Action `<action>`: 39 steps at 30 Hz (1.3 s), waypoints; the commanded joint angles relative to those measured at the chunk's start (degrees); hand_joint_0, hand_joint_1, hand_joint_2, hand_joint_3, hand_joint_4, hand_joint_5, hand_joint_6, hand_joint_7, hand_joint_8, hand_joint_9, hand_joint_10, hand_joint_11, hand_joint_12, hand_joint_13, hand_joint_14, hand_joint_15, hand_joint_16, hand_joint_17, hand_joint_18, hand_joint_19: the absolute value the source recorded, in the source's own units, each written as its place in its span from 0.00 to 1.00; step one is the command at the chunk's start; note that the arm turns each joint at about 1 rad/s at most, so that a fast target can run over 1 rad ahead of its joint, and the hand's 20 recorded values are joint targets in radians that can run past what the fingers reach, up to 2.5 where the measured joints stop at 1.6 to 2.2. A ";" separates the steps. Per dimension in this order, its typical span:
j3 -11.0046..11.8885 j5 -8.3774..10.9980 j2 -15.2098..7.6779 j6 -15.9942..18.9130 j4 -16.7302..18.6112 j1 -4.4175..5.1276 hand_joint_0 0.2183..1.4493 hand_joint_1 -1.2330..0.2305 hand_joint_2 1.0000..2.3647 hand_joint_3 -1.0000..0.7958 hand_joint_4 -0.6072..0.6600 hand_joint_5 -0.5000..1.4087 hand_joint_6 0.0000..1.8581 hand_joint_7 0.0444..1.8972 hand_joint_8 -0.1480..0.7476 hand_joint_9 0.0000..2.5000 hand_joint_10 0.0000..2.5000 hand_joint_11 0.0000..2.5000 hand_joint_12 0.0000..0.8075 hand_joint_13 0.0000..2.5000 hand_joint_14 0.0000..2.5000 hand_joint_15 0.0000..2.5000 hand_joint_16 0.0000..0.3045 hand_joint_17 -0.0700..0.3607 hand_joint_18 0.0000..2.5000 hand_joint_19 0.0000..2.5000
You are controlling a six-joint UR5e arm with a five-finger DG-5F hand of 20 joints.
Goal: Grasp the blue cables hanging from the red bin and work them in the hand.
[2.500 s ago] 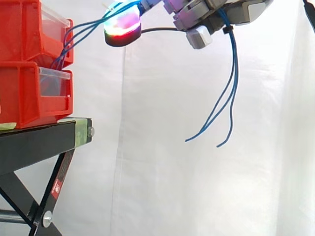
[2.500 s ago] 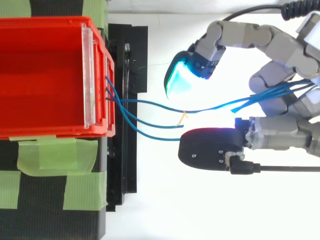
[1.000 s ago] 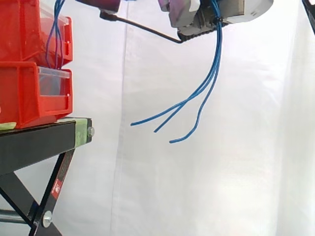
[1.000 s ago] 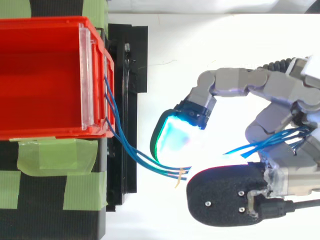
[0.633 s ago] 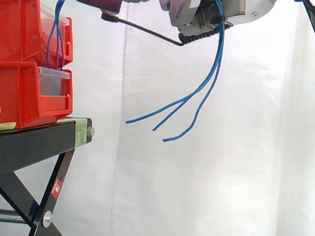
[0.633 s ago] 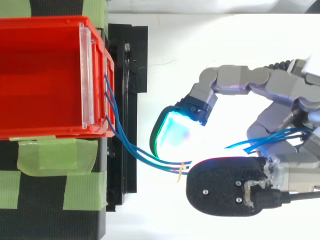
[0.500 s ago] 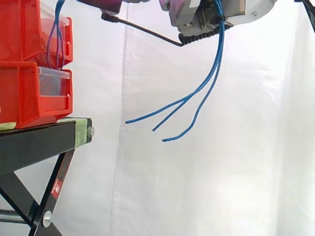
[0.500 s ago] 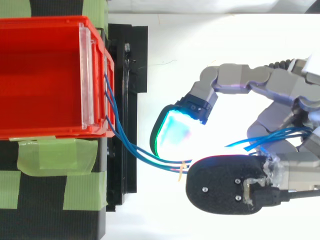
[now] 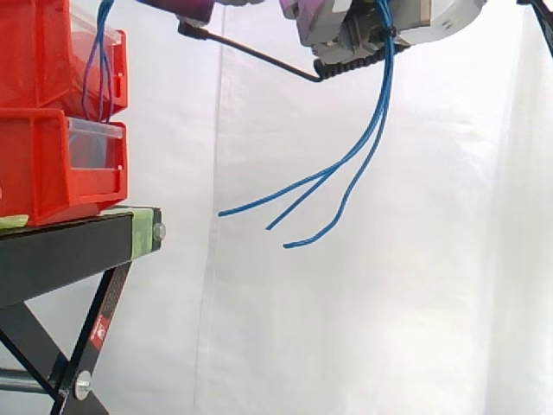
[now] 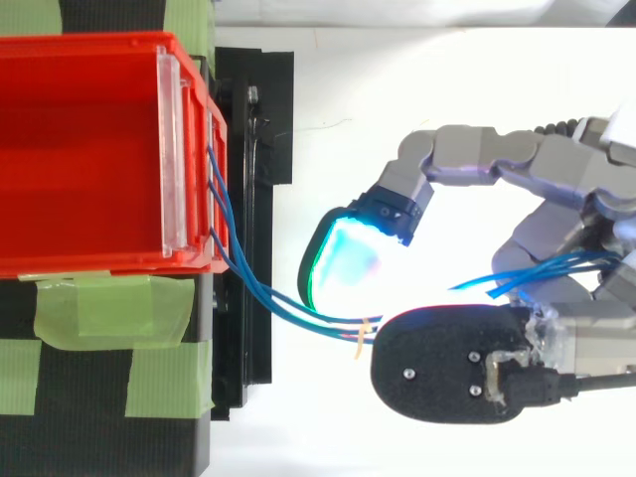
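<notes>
Your hand (image 10: 467, 159) is clenched on the cables (image 10: 268, 293). They run from the bin's (image 10: 99, 266) front edge straight out into it, with their ends dangling below.

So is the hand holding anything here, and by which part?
The thin blue cables, gripped mid-length: the hand curls round them between the red plastic bin and their loose hanging ends.
</notes>
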 commanded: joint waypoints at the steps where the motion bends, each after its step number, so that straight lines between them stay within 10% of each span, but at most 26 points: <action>1: -0.01 0.00 -0.02 0.30 0.00 0.00 0.69 0.37 0.00 0.62 0.73 0.27 0.19 0.62 0.67 0.72 1.00 1.00 0.66 0.76 1.00 0.56 0.67 0.52 1.00 0.30; 11: -0.01 0.00 -0.02 1.09 0.00 0.00 0.63 0.33 0.00 0.58 0.75 0.27 0.12 0.64 0.67 0.72 1.00 1.00 0.66 0.76 1.00 0.56 0.67 0.52 1.00 0.30; 28: -0.01 0.00 -0.02 5.84 -1.76 0.00 0.80 0.36 0.00 0.64 0.67 0.27 0.12 0.64 0.67 0.72 1.00 1.00 0.66 0.76 1.00 0.56 0.67 0.52 1.00 0.30; 39: -0.01 -0.09 -0.02 6.01 -1.76 0.00 0.55 0.38 0.01 0.24 0.73 0.32 0.11 0.68 0.67 0.72 1.00 1.00 0.66 0.76 1.00 0.56 0.67 0.52 1.00 0.30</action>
